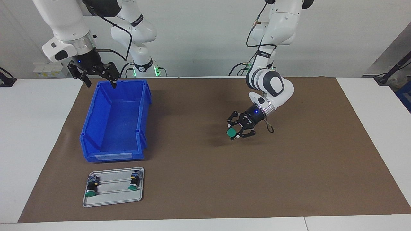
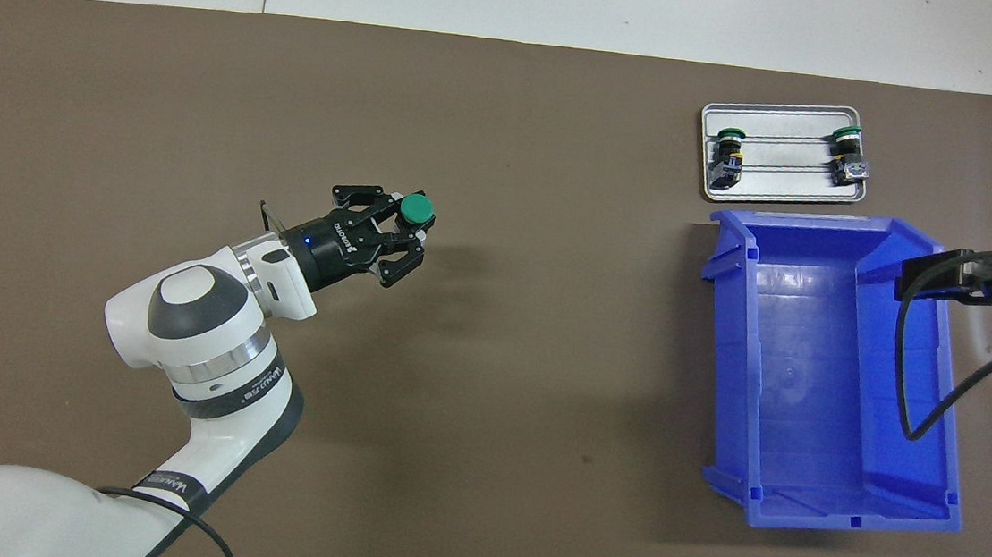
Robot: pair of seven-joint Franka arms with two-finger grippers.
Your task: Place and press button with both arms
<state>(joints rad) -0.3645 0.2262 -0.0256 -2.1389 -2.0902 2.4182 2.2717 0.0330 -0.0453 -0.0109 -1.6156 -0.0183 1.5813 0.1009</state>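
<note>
A brown mat [image 1: 205,179] covers most of the white desk [image 1: 32,134], leaving bare white margins at both ends and along the edge farthest from the robots. A plain pale wall [image 1: 205,35] rises past the desk, evenly lit, with no window in view. Small green lights [image 1: 156,70] glow low against the wall. A dark stand [image 1: 393,72] leans in at the left arm's end, beside a grey panel [image 1: 390,54].
</note>
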